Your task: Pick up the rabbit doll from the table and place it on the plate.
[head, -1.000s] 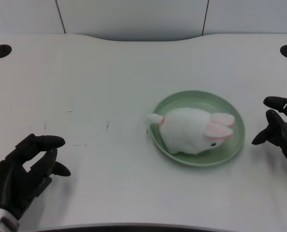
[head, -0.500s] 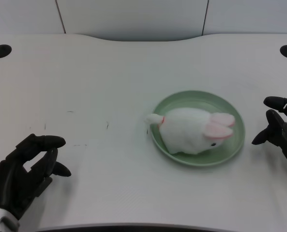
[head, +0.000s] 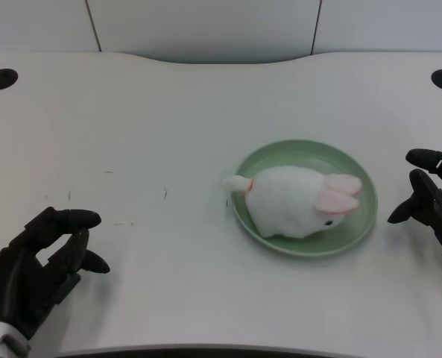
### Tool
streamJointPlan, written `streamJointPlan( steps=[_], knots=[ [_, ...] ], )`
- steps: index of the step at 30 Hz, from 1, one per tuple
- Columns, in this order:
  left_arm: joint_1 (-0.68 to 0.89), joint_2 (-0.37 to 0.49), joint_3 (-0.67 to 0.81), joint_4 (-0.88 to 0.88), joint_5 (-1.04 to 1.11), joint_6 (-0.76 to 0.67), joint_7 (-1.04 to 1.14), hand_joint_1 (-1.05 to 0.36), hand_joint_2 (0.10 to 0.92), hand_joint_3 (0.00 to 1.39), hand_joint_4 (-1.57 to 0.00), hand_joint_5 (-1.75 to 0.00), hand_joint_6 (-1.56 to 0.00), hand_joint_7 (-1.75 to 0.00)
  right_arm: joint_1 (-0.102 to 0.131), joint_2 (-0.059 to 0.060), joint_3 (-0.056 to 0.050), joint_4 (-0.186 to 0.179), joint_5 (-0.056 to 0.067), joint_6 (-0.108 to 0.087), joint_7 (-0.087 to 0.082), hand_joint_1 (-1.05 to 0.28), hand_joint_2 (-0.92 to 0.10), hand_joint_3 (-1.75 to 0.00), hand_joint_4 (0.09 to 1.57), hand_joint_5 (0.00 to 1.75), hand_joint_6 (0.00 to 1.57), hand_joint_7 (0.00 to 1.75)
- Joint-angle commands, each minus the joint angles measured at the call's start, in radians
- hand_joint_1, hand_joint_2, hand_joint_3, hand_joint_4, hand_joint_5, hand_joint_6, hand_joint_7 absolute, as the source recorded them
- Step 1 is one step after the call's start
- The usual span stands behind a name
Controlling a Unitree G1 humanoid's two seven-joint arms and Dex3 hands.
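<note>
One white plush rabbit doll (head: 291,209) with pink-lined ears lies on its side inside the round pale green plate (head: 355,170). Ears point toward the picture's right; a dark eye shows near the plate's near rim. Small tail with a pink band sticks out over the plate's left rim, above the table. Body fills most of the plate's middle; bare green shows along the far and right sides.

Plate sits right of centre on the white table (head: 146,119). Faint dark scuff marks dot the tabletop left of the plate.

Left hand (head: 34,272), black, sits at the near left corner, well apart from plate and doll. Fingers apart and loosely curved, nothing between them.

Two dark round holes (head: 1,78) mark the table's far corners.
</note>
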State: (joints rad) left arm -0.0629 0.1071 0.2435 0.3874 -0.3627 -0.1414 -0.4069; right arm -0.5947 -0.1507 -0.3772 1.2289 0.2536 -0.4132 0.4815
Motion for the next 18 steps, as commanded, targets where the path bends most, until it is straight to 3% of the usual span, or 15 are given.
streamJointPlan(
  steps=[1,9,14,18],
  knots=[
    [0.006,0.01,0.005,-0.004,-0.004,0.01,-0.007,-0.55,0.921,0.43,-0.52,-1.64,-0.5,-1.16,-0.006,-0.009,0.0,0.005,0.0,0.001,-0.009,-0.49,-0.92,-0.28,0.88,1.43,0.77,1.13],
    [0.005,0.007,0.009,0.002,-0.013,0.005,-0.022,-0.53,0.921,0.43,-0.51,-1.66,-0.49,-1.16,-0.006,-0.008,-0.008,0.007,0.01,0.002,0.002,-0.49,-0.92,-0.27,0.88,1.41,0.77,1.12],
    [0.007,0.011,0.004,-0.002,0.002,0.006,-0.014,-0.54,0.921,0.43,-0.52,-1.66,-0.49,-1.17,-0.005,-0.008,-0.004,0.005,0.005,0.0,-0.005,-0.49,-0.92,-0.27,0.88,1.41,0.78,1.12],
    [0.007,0.007,0.008,-0.003,-0.009,0.008,-0.019,-0.54,0.921,0.42,-0.52,-1.65,-0.48,-1.16,-0.005,-0.008,-0.01,0.008,0.012,0.002,0.006,-0.49,-0.92,-0.26,0.88,1.41,0.77,1.13]
  ],
)
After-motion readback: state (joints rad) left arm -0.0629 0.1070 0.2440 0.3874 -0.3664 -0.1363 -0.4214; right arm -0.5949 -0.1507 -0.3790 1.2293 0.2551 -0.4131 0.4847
